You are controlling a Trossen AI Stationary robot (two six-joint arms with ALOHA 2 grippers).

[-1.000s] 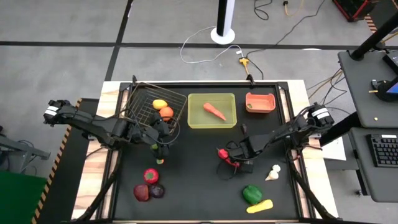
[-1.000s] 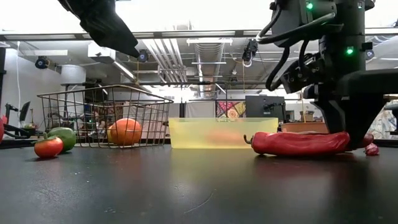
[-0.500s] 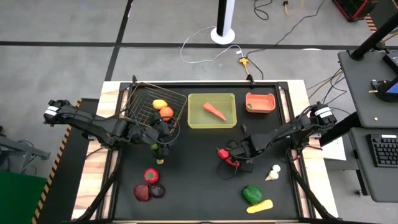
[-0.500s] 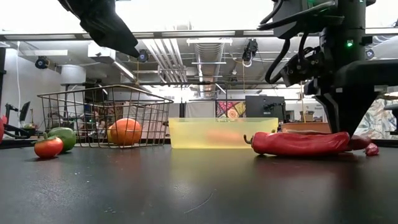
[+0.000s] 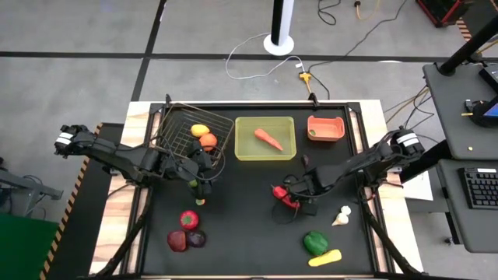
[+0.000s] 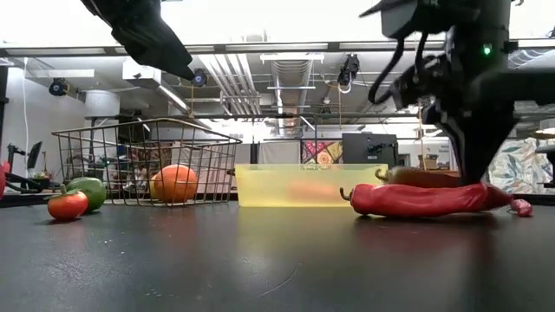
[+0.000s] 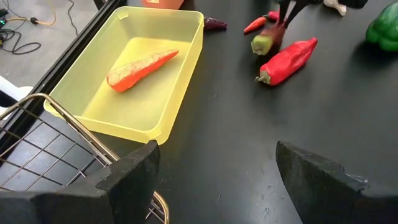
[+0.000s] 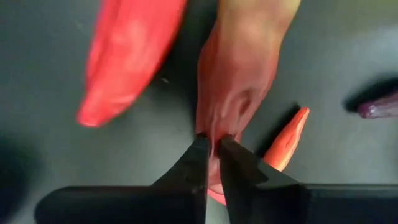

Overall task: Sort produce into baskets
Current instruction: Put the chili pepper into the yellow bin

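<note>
My right gripper (image 5: pixel 289 194) points down at mid-table, shut on a red pepper with a yellow-green end (image 8: pixel 239 81). Beside it lie a large red chili (image 6: pixel 416 199), a small orange-red chili (image 8: pixel 287 140) and a purple piece (image 8: pixel 379 107). My left gripper (image 7: pixel 214 168) hangs open above the table next to the wire basket (image 5: pixel 194 128), with nothing between its fingers. The basket holds an orange fruit (image 5: pixel 208 141) and a yellow one (image 5: pixel 200 130). A carrot (image 5: pixel 268 139) lies in the yellow tray (image 5: pixel 241 152). The salmon bin (image 5: pixel 325 118) stands to the tray's right. My right gripper pinches the pepper's red end (image 8: pixel 217 121) between its two fingertips, coming from above and pointing down. The pepper lies about level behind the large chili (image 6: pixel 416 176), raised a little. The chili hides its underside, so I cannot tell if it is clear of the table.
Near the front left lie a red tomato (image 5: pixel 188 219), another red piece (image 5: pixel 177 240) and a purple one (image 5: pixel 197 239). A small green piece (image 5: pixel 199 201) lies under the left gripper. Garlic (image 5: pixel 341 216), a green pepper (image 5: pixel 315 242) and a yellow piece (image 5: pixel 325 257) lie front right.
My right gripper has shut on the red pepper and risen slightly. The pepper now shows above the large red chili in the low view, where before it was hidden behind it.
</note>
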